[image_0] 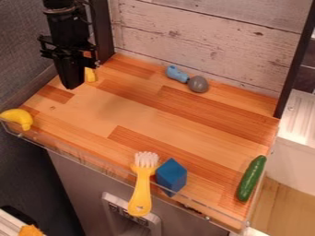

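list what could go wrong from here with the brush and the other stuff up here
The brush reaches over the clear front rail, so a light bump might tip it off. The blue block is right beside it and could get knocked along. The arm hangs in front of a partly hidden yellow thing and may nudge it if it swings.
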Motion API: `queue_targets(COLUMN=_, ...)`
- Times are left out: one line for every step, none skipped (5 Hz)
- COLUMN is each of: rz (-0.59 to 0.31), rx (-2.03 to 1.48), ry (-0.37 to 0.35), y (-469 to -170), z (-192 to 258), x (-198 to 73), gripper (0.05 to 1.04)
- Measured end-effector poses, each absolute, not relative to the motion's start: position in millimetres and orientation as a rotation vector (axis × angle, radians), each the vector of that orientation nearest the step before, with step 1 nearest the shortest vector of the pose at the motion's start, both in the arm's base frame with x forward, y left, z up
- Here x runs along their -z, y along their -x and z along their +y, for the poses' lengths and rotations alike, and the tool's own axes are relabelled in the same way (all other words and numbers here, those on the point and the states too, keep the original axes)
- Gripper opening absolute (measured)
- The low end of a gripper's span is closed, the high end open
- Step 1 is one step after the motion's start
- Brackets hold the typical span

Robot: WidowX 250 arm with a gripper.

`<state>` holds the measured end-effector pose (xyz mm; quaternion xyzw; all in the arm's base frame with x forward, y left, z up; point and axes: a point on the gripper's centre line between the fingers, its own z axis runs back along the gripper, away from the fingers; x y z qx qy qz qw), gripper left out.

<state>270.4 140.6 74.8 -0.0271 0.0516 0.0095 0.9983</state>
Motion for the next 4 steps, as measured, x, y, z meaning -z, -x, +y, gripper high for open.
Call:
queue_targets(rz=0.120, rx=-0.113, ry=0.066, y=-282.6, z=145.9, x=-69.7, gripper=0.060)
queue_targets(rz=0.114, rx=-0.306, ry=0.065, y=-303.7, z=167.7, x=-70.0, gripper=0.060)
queue_targets(rz=0.112, rx=-0.545, ry=0.065, y=-322.2, z=191.3, x=-71.7, gripper=0.060)
queue_targets(rz=0.118, rx=-0.766, ry=0.064, y=-333.4, z=201.4, x=-71.4, gripper=0.063)
